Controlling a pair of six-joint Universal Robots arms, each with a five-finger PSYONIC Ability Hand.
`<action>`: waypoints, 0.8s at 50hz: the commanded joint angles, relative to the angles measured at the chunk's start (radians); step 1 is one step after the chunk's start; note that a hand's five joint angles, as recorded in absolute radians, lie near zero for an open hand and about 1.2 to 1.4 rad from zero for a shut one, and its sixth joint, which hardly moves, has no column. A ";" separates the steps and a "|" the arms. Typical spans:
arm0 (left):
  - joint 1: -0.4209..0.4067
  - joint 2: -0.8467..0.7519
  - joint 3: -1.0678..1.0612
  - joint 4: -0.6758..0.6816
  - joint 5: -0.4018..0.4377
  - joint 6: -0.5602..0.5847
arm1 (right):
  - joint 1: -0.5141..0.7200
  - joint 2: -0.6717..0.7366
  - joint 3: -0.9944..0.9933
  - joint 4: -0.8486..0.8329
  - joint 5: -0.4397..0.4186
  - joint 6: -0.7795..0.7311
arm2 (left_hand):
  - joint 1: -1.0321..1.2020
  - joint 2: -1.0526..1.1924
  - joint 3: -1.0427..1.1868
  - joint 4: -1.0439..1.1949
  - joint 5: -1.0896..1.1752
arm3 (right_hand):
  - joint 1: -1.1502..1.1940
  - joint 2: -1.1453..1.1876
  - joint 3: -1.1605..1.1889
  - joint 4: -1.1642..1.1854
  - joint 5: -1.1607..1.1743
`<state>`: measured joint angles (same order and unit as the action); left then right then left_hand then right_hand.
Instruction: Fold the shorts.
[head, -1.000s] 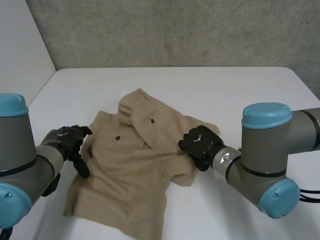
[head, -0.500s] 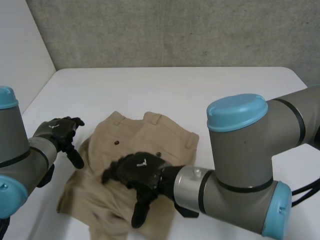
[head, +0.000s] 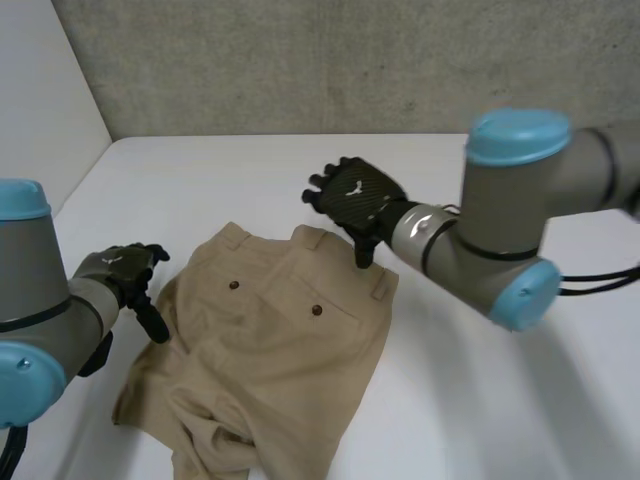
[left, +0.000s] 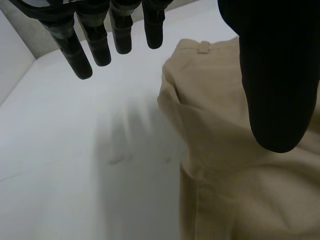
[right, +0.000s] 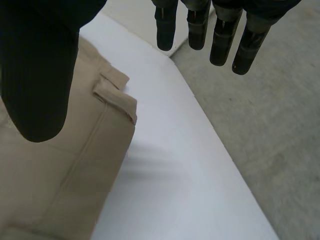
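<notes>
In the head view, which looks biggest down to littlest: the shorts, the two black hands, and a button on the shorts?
1. shorts: by far the largest.
2. right hand and left hand: these look about alike, so no ranking between them.
3. button: smallest.

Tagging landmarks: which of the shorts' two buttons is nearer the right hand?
The button on the shorts' half toward the right hand; the other button lies toward the left hand.
</notes>
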<state>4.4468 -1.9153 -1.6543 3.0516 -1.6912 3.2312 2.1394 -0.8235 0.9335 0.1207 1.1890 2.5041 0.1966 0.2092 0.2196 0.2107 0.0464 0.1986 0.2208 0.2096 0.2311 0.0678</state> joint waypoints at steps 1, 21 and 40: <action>0.002 -0.097 0.062 -0.004 0.001 -0.004 | 0.033 0.190 -0.143 -0.042 -0.092 -0.097 | 0.131 0.119 0.108 0.117 0.107 | 0.033 0.011 0.022 0.001 -0.011; -0.049 -0.146 0.264 0.041 -0.012 0.004 | 0.020 0.091 -0.067 0.031 0.070 -0.122 | 1.200 1.187 1.177 1.186 1.175 | 1.198 1.176 1.187 1.165 1.154; -0.253 -0.143 0.334 0.185 0.025 0.166 | -0.012 -0.333 0.219 0.439 0.141 0.083 | 1.162 1.149 1.139 1.148 1.138 | 0.172 0.149 0.161 0.139 0.128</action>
<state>4.2441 -2.0621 -1.2970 3.2220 -1.6732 3.2960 2.1497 -1.1305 1.2689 0.6551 1.3408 2.3831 1.1274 1.1829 1.1866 1.2021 0.9474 0.7766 0.9147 0.9346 0.9442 0.7621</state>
